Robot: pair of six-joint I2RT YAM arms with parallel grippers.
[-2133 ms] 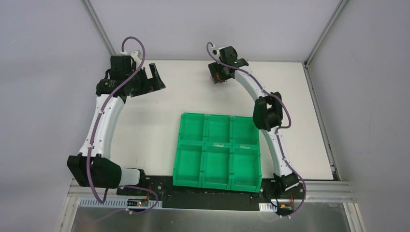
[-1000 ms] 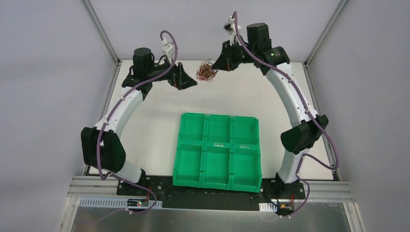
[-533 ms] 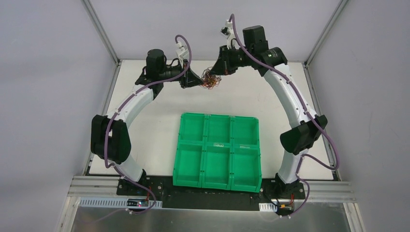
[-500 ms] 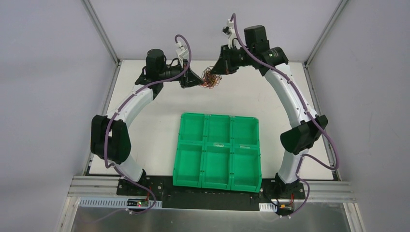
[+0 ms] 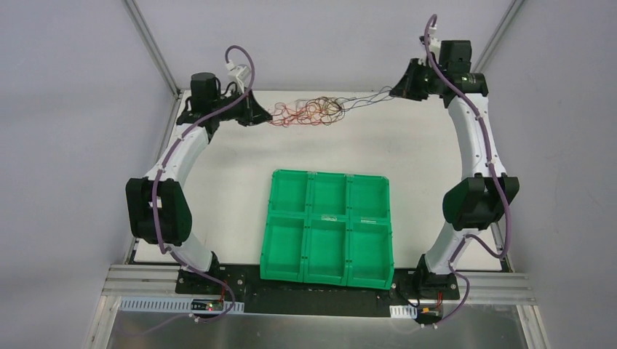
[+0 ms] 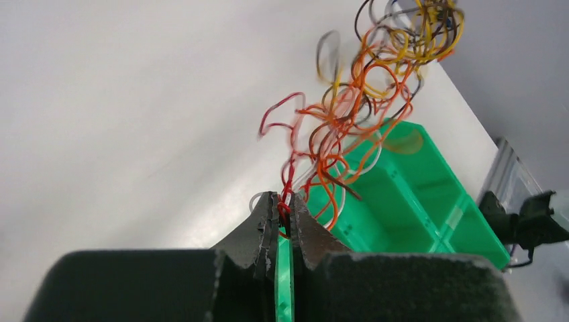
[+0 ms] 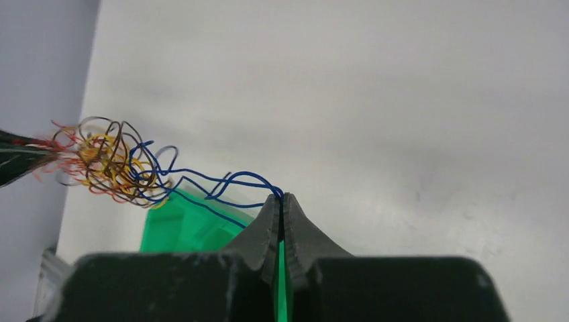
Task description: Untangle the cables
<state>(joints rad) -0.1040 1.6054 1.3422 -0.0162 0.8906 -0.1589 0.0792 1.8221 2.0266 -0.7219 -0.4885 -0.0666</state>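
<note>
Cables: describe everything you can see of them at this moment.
The cables are very thin flexible wires, red, orange, yellow, dark, white and blue, in a curly tangle strung in the air over the far part of the table. The shut left tool pinches red strands; the shut right tool pinches blue ones, which run nearly straight to the knot. The tangle sits nearer the left tool.
</note>
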